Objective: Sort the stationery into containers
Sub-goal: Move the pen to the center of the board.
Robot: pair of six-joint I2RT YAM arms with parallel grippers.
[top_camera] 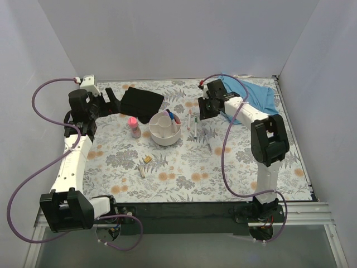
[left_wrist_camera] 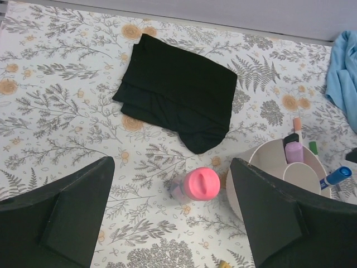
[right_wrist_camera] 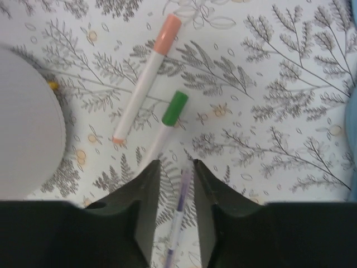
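Observation:
The white compartment bowl (top_camera: 165,134) stands mid-table with a blue-capped pen (left_wrist_camera: 336,177) and a purple-tipped piece (left_wrist_camera: 294,152) in it. A pink-capped bottle (top_camera: 134,126) stands just left of it. My left gripper (top_camera: 113,97) hovers open and empty; in the left wrist view (left_wrist_camera: 172,167) the bottle (left_wrist_camera: 199,184) sits below, between its fingers. My right gripper (top_camera: 205,109) is narrowly open; in its wrist view (right_wrist_camera: 177,163) a thin purple pen (right_wrist_camera: 179,209) lies on the table in the gap, untouched. An orange-capped pen (right_wrist_camera: 146,81) and a green-capped pen (right_wrist_camera: 167,120) lie ahead.
A flat black pouch (top_camera: 139,100) lies at the back left. A blue cloth (top_camera: 254,95) lies at the back right, under the right arm. Two small tan pieces (top_camera: 145,163) lie in front of the bowl. White walls close in the table.

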